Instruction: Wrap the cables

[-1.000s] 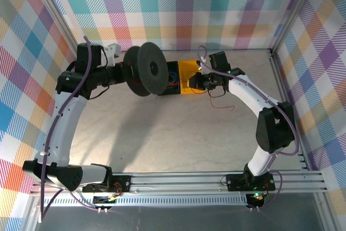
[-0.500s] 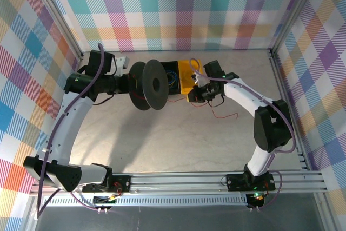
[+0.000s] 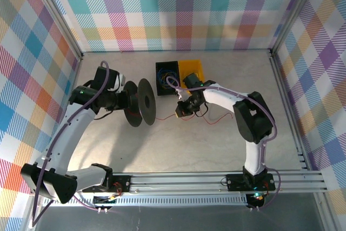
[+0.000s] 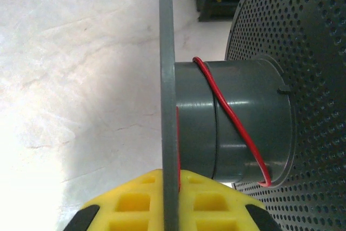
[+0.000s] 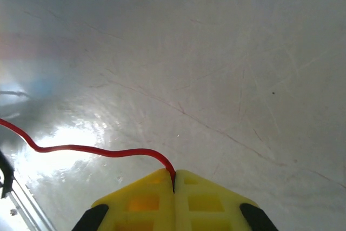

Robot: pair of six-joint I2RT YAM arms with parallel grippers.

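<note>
Seen from above, the rail (image 3: 189, 179) at 6 o'clock carries both bases. Ahead of it lies a broad bare stretch of table (image 3: 178, 150), the best room for swinging either arm.

Mid-table, the left gripper (image 4: 170, 176) is clamped on one flange of the spool (image 4: 238, 125), which stands on edge. The cable (image 5: 108, 150) crosses the hub in one slanting turn, then runs toward 3 o'clock to the right gripper (image 5: 174, 179). Its fingers are pinched tight on the cable, low over the table. A loose tail trails farther toward 3 o'clock, under the right forearm.

That single turn looks slack. If tension drops it could slide off the hub, and a hard pull could drag the cable out of the pinch. The tail could also snag on the right arm as it circles.

At 12 o'clock, just behind the right wrist, sit the black bin (image 3: 158, 79) and yellow bin (image 3: 192, 68); a wide loop that way risks knocking them. The left elbow is near the wall at 9 o'clock, with little room there.
</note>
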